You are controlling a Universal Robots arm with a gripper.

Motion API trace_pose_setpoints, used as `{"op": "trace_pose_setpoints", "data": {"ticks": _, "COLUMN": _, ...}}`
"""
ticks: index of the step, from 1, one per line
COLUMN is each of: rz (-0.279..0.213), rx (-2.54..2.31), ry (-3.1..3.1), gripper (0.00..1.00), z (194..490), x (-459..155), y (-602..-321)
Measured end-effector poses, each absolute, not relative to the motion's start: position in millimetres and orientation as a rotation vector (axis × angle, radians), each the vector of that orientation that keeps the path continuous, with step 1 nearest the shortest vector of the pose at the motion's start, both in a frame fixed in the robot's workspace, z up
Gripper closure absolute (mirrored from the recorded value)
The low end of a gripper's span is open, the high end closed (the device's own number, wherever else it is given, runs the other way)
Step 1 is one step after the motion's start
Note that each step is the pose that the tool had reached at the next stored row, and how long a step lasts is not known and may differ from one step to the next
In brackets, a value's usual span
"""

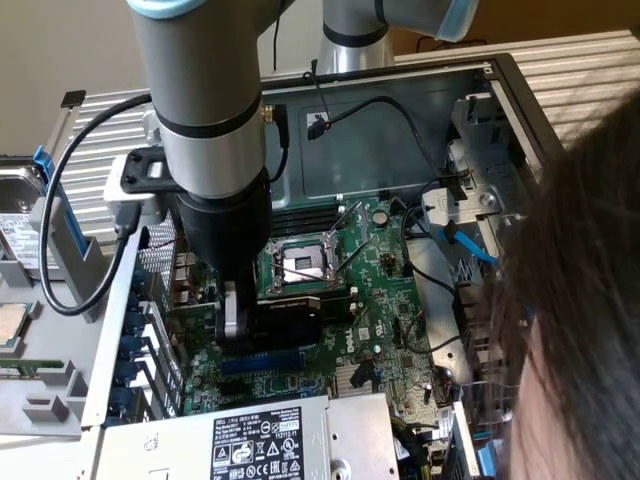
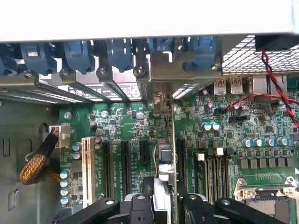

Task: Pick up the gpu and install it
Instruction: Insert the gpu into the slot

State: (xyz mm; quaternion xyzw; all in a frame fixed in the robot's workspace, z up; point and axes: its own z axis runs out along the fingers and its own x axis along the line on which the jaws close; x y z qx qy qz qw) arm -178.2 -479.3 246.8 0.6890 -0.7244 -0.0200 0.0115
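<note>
The gpu [image 1: 290, 308] is a small card with a black heatsink, standing on edge over the expansion slots of the green motherboard [image 1: 385, 300], just beside the CPU socket [image 1: 300, 262]. My gripper [image 1: 250, 325] reaches straight down into the open case and is shut on the gpu. In the wrist view the gpu [image 2: 163, 158] appears edge-on between my black fingers [image 2: 140, 207], its metal bracket [image 2: 161, 70] up against the rear slot openings. My gripper [image 2: 166, 207] grips its top edge. I cannot tell whether the card's lower edge sits in a slot.
A power supply [image 1: 250, 440] borders the board at the front. Blue slot latches [image 2: 79, 53], a red-black wire [image 2: 275, 84] and a braided cable [image 2: 39, 161] lie close by. A person's hair [image 1: 590, 300] fills the exterior view's right. Black cables [image 1: 400, 120] cross the case.
</note>
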Motion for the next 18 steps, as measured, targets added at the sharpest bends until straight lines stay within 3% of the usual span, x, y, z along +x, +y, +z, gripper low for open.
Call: {"op": "trace_pose_setpoints", "data": {"ticks": 18, "rz": -0.013, "rx": 2.151, "ry": -2.204, "gripper": 0.71, "z": 265, "x": -161, "y": -479}}
